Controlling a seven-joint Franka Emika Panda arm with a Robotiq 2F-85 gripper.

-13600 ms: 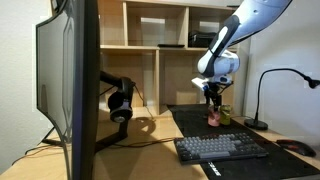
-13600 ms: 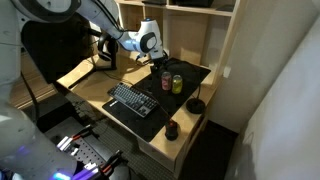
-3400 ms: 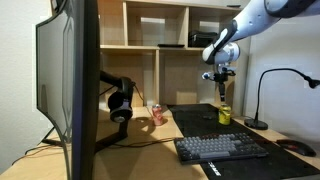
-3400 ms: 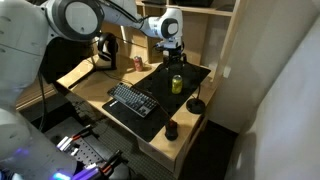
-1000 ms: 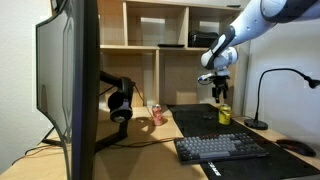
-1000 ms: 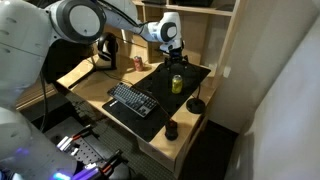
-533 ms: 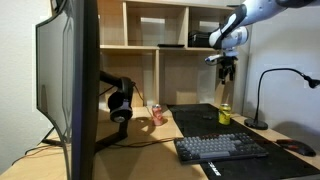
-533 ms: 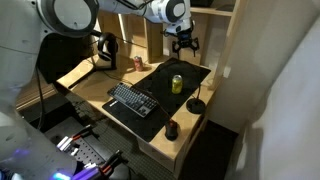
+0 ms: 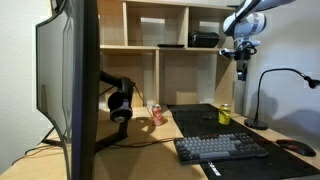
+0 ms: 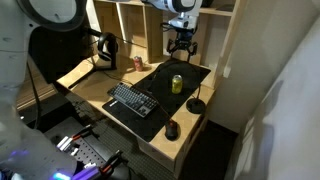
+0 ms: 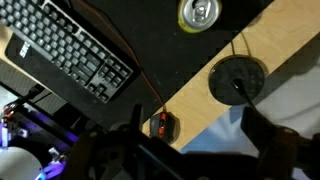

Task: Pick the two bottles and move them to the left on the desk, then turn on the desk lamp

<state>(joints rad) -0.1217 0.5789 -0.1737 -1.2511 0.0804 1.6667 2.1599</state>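
High above the bench (image 9: pixel 150 132) in an exterior view, the arm (image 9: pixel 250 18) holds the jaws at shelf level. The yellow-green can (image 9: pixel 224 114) stands below at 7 o'clock and the desk lamp (image 9: pixel 262 100) at 5 o'clock. The pinkish-red can (image 9: pixel 157 113) stands well apart at 9 o'clock, off the black mat (image 9: pixel 195 120). In an exterior view, the jaws hang apart and empty; the yellow-green can (image 10: pixel 177 83) is upright on the mat, with the lamp base (image 10: pixel 195 105) near it at 5 o'clock. In the wrist view, the can's top (image 11: pixel 200 12) lies at 12 o'clock, the lamp base (image 11: pixel 238 78) at 3 o'clock and the keyboard (image 11: pixel 65 50) at 10 o'clock. The step in hand appears to be fetching the second can. Centre the open jaws over its top, descend vertically clear of the gooseneck, grip at mid-height, then lift before traversing toward 9 o'clock. No brand, label text or key legend is legible.
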